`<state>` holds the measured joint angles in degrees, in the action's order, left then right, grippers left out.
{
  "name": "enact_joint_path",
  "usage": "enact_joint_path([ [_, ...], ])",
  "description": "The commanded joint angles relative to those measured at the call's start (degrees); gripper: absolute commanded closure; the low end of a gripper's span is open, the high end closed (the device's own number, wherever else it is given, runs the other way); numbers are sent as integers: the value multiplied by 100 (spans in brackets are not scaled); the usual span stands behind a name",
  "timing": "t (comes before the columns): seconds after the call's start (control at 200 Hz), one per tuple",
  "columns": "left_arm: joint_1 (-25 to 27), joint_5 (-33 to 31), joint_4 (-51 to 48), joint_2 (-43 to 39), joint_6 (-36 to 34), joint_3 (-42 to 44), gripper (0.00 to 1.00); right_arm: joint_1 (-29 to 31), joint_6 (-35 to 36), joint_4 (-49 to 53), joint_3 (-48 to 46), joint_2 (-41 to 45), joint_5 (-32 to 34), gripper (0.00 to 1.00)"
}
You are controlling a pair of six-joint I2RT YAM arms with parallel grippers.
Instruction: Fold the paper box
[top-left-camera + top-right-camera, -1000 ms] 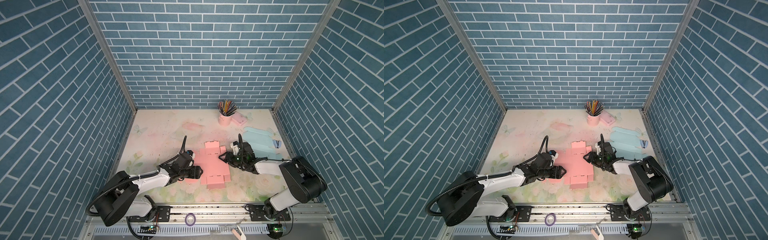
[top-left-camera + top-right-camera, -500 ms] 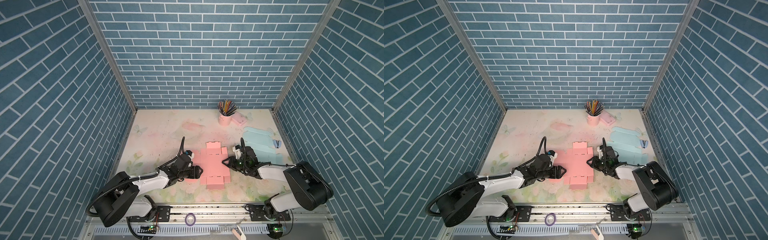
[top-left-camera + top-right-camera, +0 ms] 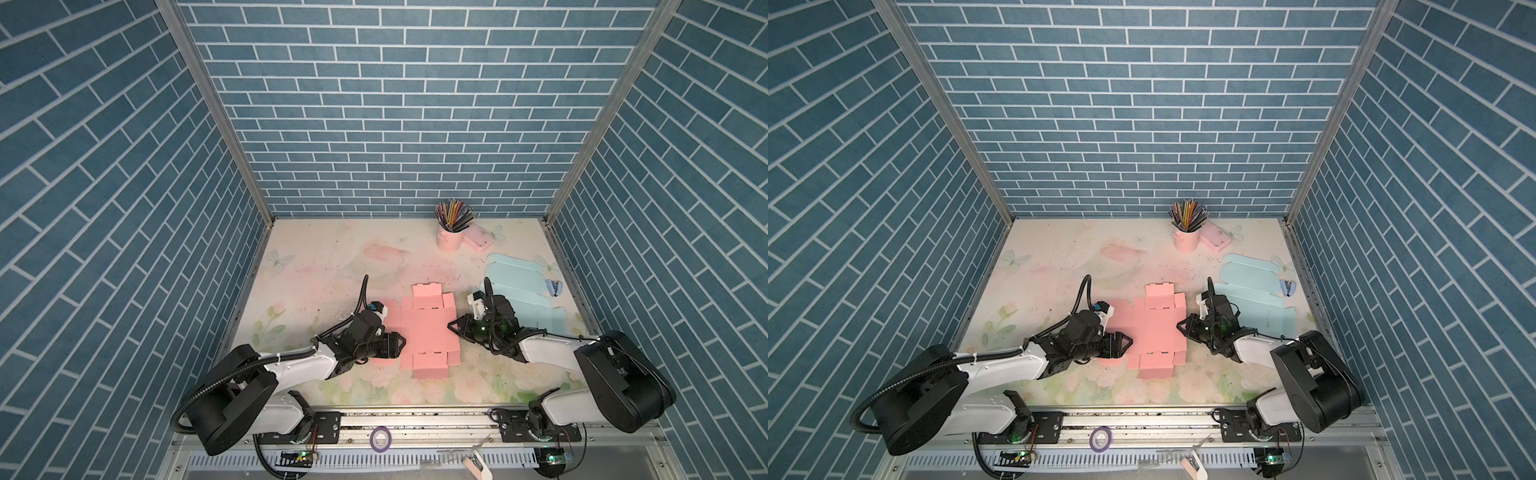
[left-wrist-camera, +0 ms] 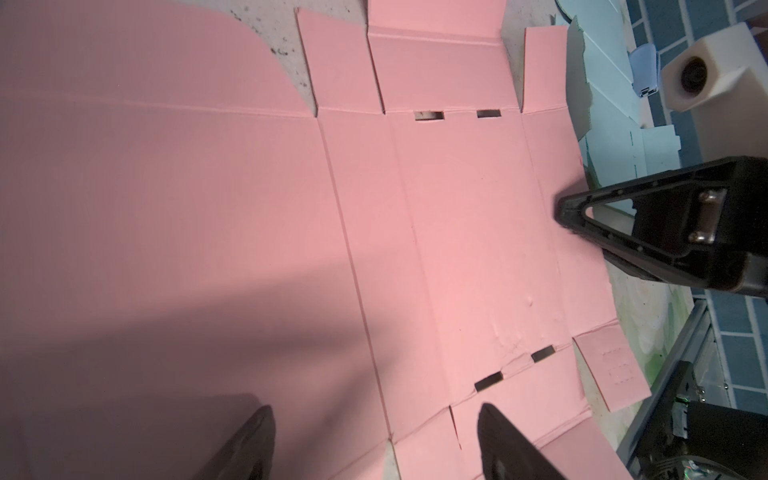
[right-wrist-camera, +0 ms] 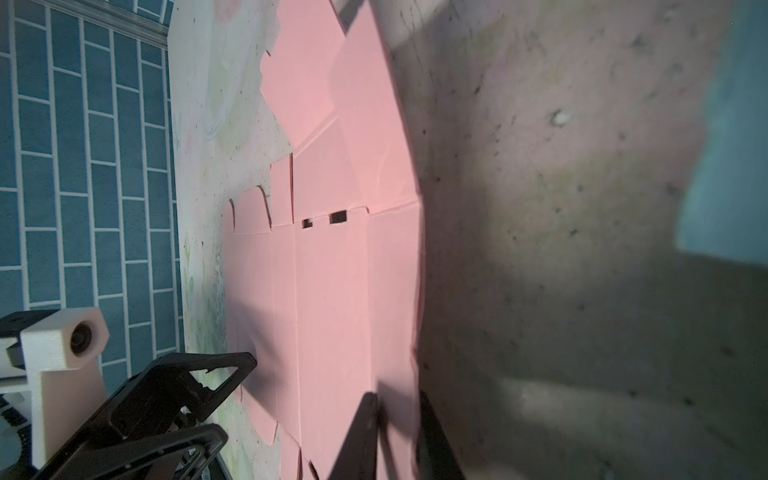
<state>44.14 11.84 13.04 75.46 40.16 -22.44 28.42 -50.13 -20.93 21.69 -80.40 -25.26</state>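
The table (image 3: 332, 266) is filling the lower half of both top views, and the pink sheet (image 3: 428, 328) is lying flat and unfolded in the lower middle, with every panel and flap spread out. A blue sheet (image 3: 519, 291) is lying just right of it, apart from it and out of play.

Both arms are reaching in low from the bottom corners. The left gripper (image 3: 401, 345) is hovering at the sheet's left side. In the left wrist view its fingers (image 4: 257, 436) are standing well apart with bare pink between them, gripping nothing.

The right gripper (image 3: 451, 327) is sitting at the sheet's right edge. In the right wrist view its fingers (image 5: 361, 432) are nearly together, one on each side of that edge, so they look to be pinching the outer strip. The strip is bowing up slightly off the table there.

So the folding looks barely begun: I'd say the step in hand is getting hold of the right side panel to raise the first wall. Next, I reckon the right arm needs to swing that strip up and inward along its crease, while the left one presses down on the middle panels so the sheet doesn't slide or lift whole.
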Motion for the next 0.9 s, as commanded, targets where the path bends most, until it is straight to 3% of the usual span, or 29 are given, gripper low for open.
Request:
enact_joint_path([
  [0.0, 42, -133, -339, -21, 88, 191, 22, -9, 5, 166, -76, 153, 130, 83],
  [0.38, 51, 47, -394, -612, 201, 141, 23, -5, 826, 1263, 344, 653, 372, 96],
  [0.57, 51, 125, -925, -1267, 60, -152, 31, 33, 1670, 2261, 876, 908, 459, 100],
  [0.625, 51, 134, -1121, -1462, -1, -266, 37, 126, 2070, 2706, 1139, 1016, 604, 100],
  [0.775, 42, 152, -1434, -1796, -113, -616, 65, 664, 3314, 4102, 2038, 1094, 1621, 100],
  [0.895, -5, 166, -1447, -1787, -193, -895, 84, 976, 3935, 4333, 2333, 1022, 1922, 100],
])
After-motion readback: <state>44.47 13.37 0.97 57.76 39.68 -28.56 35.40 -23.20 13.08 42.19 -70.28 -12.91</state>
